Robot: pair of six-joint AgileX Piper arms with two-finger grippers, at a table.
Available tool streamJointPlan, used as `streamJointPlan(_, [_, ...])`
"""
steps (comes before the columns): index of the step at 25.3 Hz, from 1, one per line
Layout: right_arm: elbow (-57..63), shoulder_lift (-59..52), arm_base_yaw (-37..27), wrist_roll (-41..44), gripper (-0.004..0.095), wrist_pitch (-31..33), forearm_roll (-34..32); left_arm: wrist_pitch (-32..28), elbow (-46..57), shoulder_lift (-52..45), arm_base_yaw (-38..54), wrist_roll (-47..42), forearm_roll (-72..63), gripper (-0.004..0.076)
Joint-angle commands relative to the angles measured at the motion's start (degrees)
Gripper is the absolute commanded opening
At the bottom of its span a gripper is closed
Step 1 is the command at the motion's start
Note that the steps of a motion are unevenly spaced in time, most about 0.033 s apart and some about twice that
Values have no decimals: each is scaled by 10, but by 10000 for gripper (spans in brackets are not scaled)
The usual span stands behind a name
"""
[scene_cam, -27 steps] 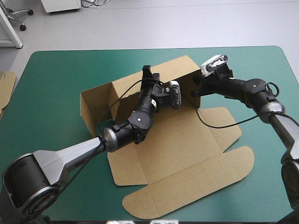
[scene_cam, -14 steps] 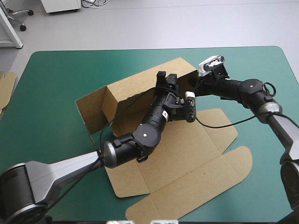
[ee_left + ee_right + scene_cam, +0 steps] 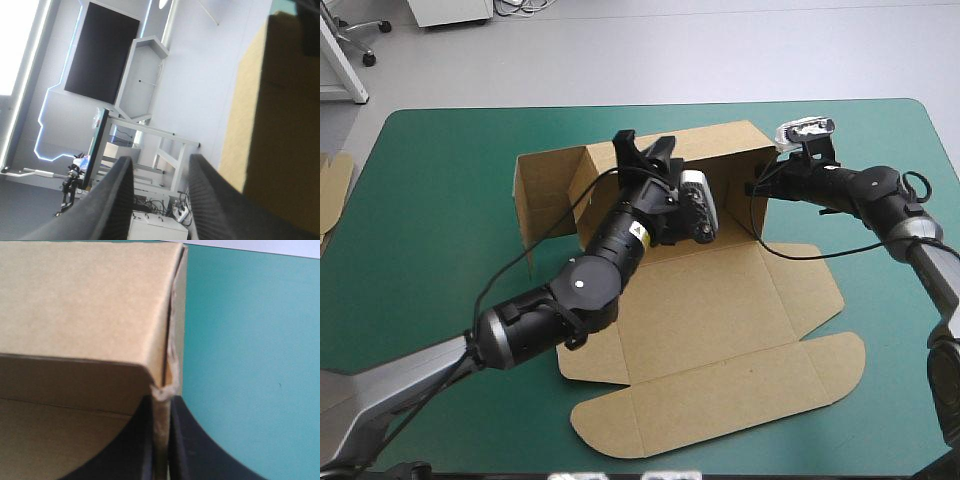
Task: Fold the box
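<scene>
Brown cut-board box (image 3: 720, 330), sitting mid-tabletop (image 3: 440, 200) on teal-green cover. Far wall and left end flap raised; base and lid panels flat toward near edge. Right jaws pinched on far wall's right corner, board (image 3: 85, 305) clamped between black fingers (image 3: 192, 450). Left jaws apart, empty, raised beside far wall, aimed into room. Probably light, stiff across panels, hinging only at creases. Corner edge frayed, so liable to tear. Best taken at wall rim close to a crease, not mid-panel.
</scene>
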Motion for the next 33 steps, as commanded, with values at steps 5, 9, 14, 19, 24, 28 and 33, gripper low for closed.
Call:
streamJointPlan(5, [-20, -29, -10, 139, -32, 10, -106, -14, -22, -88, 131, -19, 53, 239])
streamJointPlan(9, [-22, -32, -10, 174, -32, 23, -132, -40, -23, -119, 243, -84, 49, 236])
streamJointPlan(14, [-59, -32, -10, 240, -32, 56, -184, -83, -23, -136, 393, -129, -2, 236])
streamJointPlan(19, [-114, -32, -10, 293, -32, 97, -248, -102, -23, -134, 512, -128, -155, 236])
streamJointPlan(24, [-170, -32, -10, 357, -32, 141, -310, -79, -23, -133, 594, -78, -279, 236])
streamJointPlan(28, [-217, -32, -10, 396, -32, 184, -348, 57, -22, -93, 637, 29, -421, 236])
streamJointPlan(33, [-273, -32, -10, 463, -31, 237, -400, 77, 32, -65, 704, 74, -594, 236])
